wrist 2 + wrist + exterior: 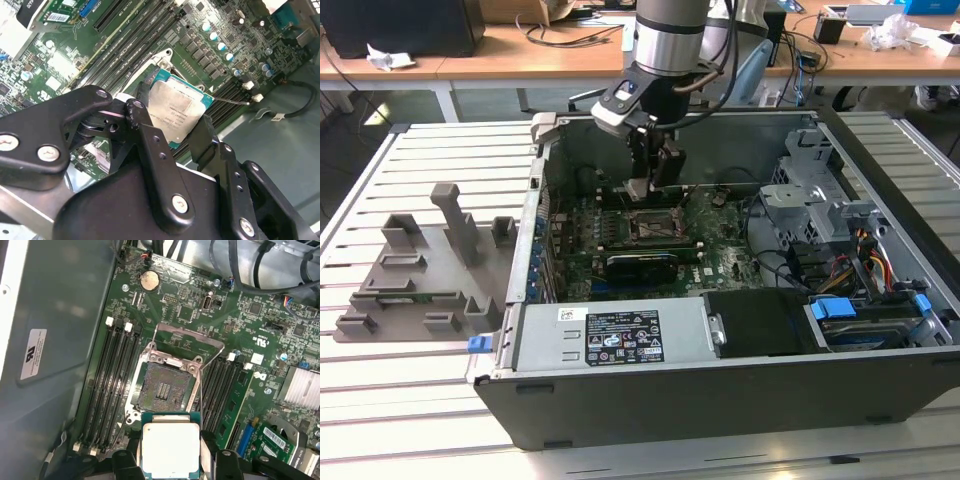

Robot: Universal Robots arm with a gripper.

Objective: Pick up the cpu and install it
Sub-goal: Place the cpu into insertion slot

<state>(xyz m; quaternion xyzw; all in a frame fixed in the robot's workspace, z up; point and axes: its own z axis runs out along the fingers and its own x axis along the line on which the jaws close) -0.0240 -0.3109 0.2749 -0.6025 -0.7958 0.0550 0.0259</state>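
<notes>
Exterior view, item 1: gripper (655,186), inside the open computer case (720,410), jaws pointing down at the motherboard (720,250).
Item 2: socket (650,228), directly beneath the jaw tips and apart from them.
Item 3: grey holder tray (420,275), on the slatted table (380,430) outside the case, well apart from the jaws.
Item 4: power supply (610,337), along the case wall nearest the camera.
This view gives the setting; the grip itself is told by the wrist views.

First wrist view, item 5: cpu (170,450), silver top facing the camera, lying between the two black fingers (223,462).
Item 6: socket (162,387), just beyond the jaw tips, its contact field bare.
Item 7: load frame (189,335), swung back past the socket's far side.
Item 8: memory slots (112,380), flanking the socket on both sides.
Item 9: coin cell (148,280), far beyond the jaws.

Second wrist view, item 10: gripper (172,111), seen from behind the linkage, with the fingers (150,145) closed against two opposite edges of the cpu (180,112).
The jaws are clamped on the chip. Its silver lid and thin green rim show between them, and it is held tilted over the board, clear of the socket.
</notes>
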